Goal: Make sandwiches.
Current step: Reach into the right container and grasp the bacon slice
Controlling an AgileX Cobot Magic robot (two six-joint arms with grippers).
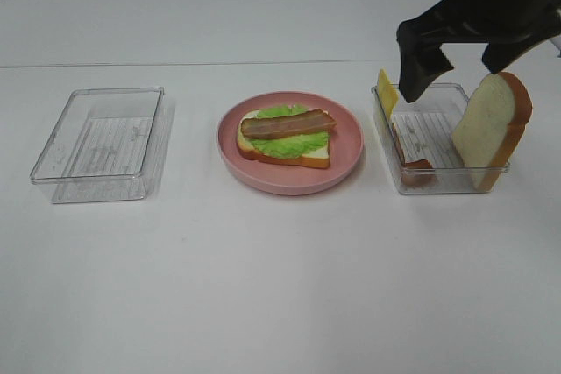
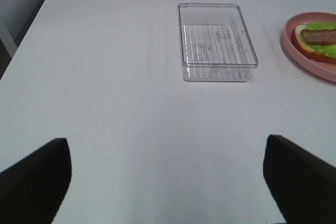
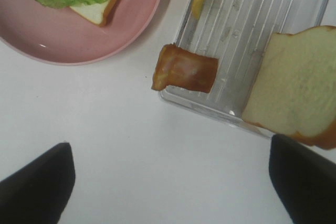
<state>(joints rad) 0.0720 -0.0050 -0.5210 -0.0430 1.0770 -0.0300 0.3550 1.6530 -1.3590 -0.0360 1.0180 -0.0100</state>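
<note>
Table (image 1: 263, 304): white, carries everything in one row.
Sandwich (image 1: 286, 137): half built and open-faced, on the plate at mid-row.
Base slice (image 1: 314, 153): flat on the plate, white crumb, orange-brown crust.
Lettuce (image 1: 294, 144): frilly green, covers most of the base slice.
Bacon strip (image 1: 287, 123): lengthwise on the lettuce, topmost layer.
Plate (image 1: 351, 142): pink and round, between the two trays, touching neither.
Right tray (image 1: 447, 183): clear plastic, ribbed floor, just right of the plate, holds three loose parts.
Cheese (image 1: 386, 92): yellow, on edge at the right tray's far-left corner, pokes above the rim.
Loose bacon (image 3: 185, 69): bent, at the right tray's near-left corner against the wall; over the rim or not, cannot tell.
Loose slice (image 1: 491, 129): on edge, leans on the right tray's right wall, stands well above the rim.
Right gripper (image 1: 454, 76): above the right tray, fingers (image 3: 37, 187) spread wide, nothing between them, no contact seen.
In the way: cheese close beside one finger, loose slice under the other; both rise above the rim on either side of the ribbed floor.
Left tray (image 1: 96, 188): clear plastic, ribbed floor, left end of the row, well apart from the plate.
Left gripper (image 2: 168, 187): over the table on the near side of the left tray, fingers wide apart, gripping nothing.
</note>
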